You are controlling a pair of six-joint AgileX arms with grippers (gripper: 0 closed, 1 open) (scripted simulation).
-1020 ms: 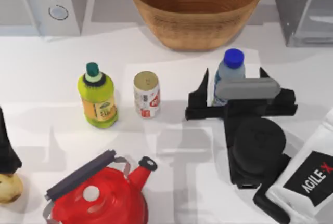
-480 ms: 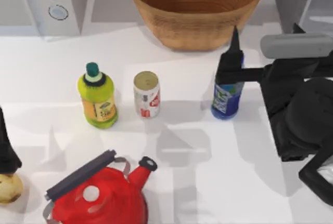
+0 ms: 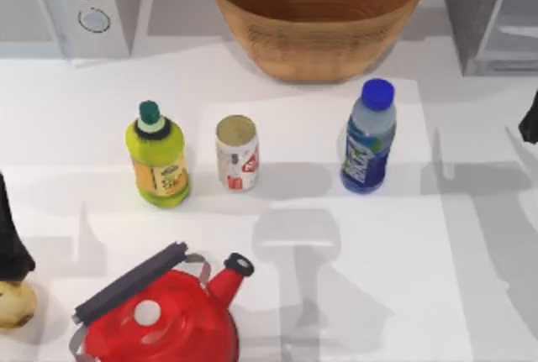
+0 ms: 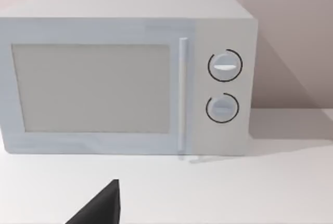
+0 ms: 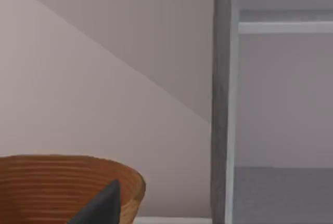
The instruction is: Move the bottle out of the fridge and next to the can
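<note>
The clear bottle (image 3: 367, 142) with a blue cap stands upright on the white table, free of any gripper. It is well to the right of the small white-and-red can (image 3: 237, 153), with a wide gap between them. The grey fridge (image 3: 490, 14) sits at the back right, and the right wrist view looks into its open inside (image 5: 281, 104). My right arm (image 3: 530, 123) is at the table's right edge, clear of the bottle; one dark fingertip (image 5: 102, 204) shows, with nothing held. My left arm (image 3: 10, 236) is parked at the left edge, its fingertip (image 4: 100, 206) also bare.
A yellow-green bottle (image 3: 157, 157) stands left of the can. In front lies a red kettle (image 3: 158, 313). A woven basket (image 3: 317, 11) sits at the back middle and a white microwave (image 3: 74, 2) at the back left. A pale round object (image 3: 13, 303) lies beside the left arm.
My right gripper let go of the bottle, which stays upright where it was set. The right arm then drew back to the right edge of the table.
</note>
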